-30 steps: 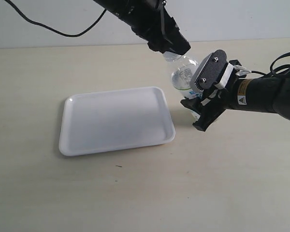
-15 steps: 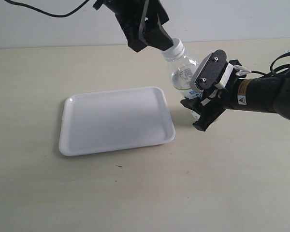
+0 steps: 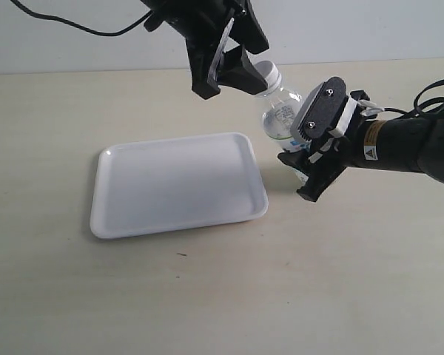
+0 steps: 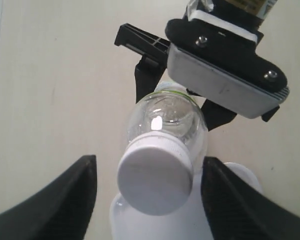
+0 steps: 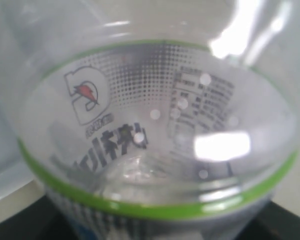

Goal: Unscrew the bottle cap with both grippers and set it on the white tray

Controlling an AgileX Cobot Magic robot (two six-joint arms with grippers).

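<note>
The left pincer [image 4: 152, 200] was angled down, held open astride the bottle cap [image 4: 155, 179]. The tilted bottle [image 3: 281, 115] was gripped low by the right pincer [image 3: 302, 174].

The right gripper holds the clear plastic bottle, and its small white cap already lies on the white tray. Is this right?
No: the small round white plastic cap is on the clear plastic bottle, as the left wrist view shows.

Warning triangle [image 3: 370, 153] on the right arm [image 3: 411, 144]; print on the bottle [image 5: 140, 125] (mirrored, unreadable)
</note>
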